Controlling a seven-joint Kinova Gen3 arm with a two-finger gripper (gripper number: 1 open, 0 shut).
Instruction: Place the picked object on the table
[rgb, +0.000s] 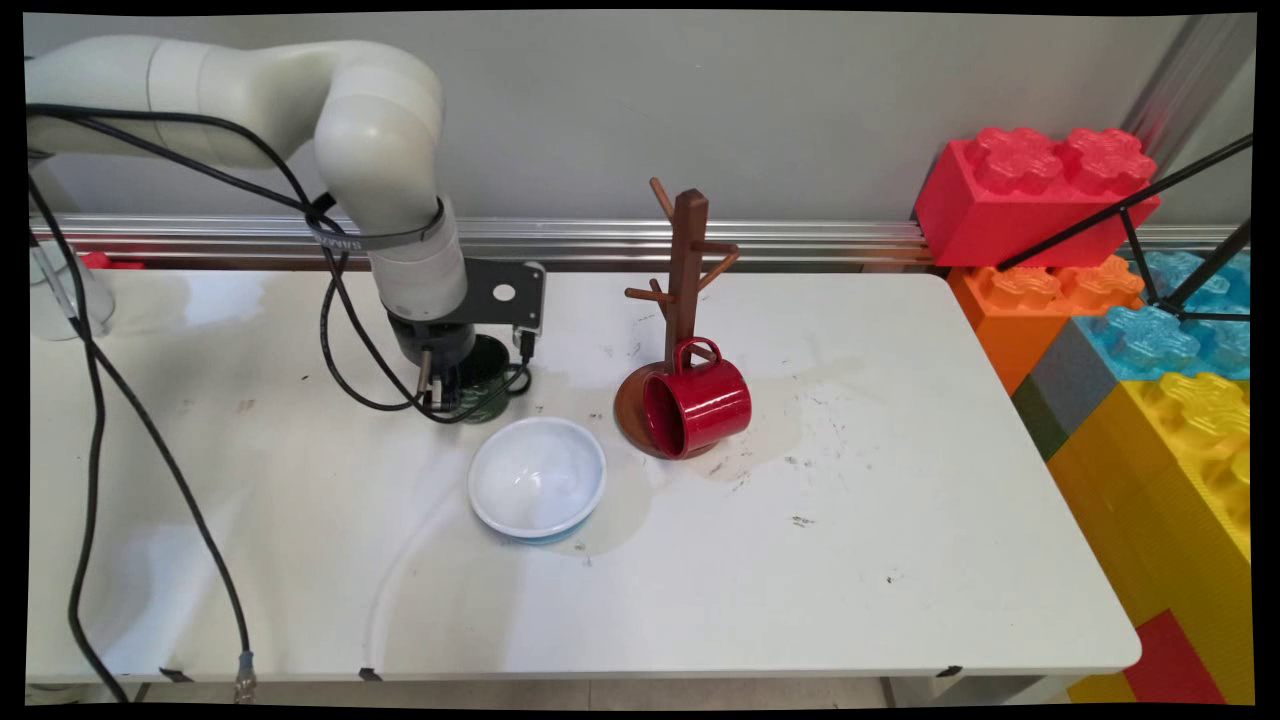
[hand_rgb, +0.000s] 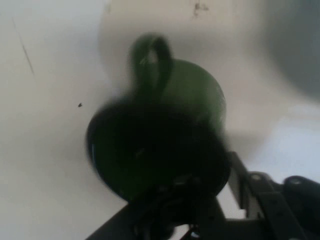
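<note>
A dark green mug (hand_rgb: 190, 95) fills the hand view, its mouth toward the camera and its handle at the top. My gripper (hand_rgb: 187, 195) is shut on the near rim of the mug. In the main view the gripper (rgb: 447, 395) reaches down at the table's back left of middle, with the green mug (rgb: 492, 380) partly hidden behind it and its cables. A white bowl (rgb: 537, 477) stands just in front and to the right of the gripper.
A brown wooden mug tree (rgb: 683, 290) stands at mid table, with a red mug (rgb: 697, 405) lying on its side on the tree's round base. Large coloured toy bricks (rgb: 1130, 330) are stacked past the table's right edge. A rail runs along the wall.
</note>
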